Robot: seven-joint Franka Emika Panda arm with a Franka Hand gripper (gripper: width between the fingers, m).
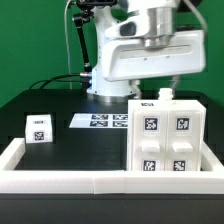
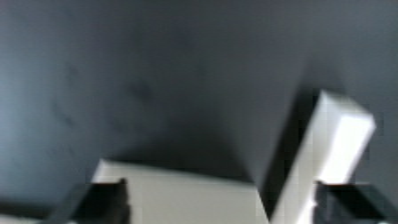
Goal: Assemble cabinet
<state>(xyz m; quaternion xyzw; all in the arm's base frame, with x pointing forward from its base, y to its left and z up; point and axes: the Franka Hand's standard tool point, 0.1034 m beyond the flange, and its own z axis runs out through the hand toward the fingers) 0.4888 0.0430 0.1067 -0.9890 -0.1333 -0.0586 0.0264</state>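
The white cabinet body (image 1: pixel 165 140) stands upright at the exterior view's right, with tags on its front. A small white insert piece (image 1: pixel 38 127) with a tag sits apart on the dark table at the left. My gripper (image 1: pixel 163 98) hangs right over the top of the cabinet body. In the wrist view the gripper (image 2: pixel 222 205) has its dark fingers (image 2: pixel 107 200) wide apart. A white cabinet surface (image 2: pixel 187 190) lies between them and a white edge (image 2: pixel 338 140) runs by the other finger. I cannot tell whether the fingers touch it.
The marker board (image 1: pixel 105 120) lies flat in the middle, in front of the arm's base. A low white border frame (image 1: pixel 60 176) runs along the front and sides of the table. A green wall stands behind.
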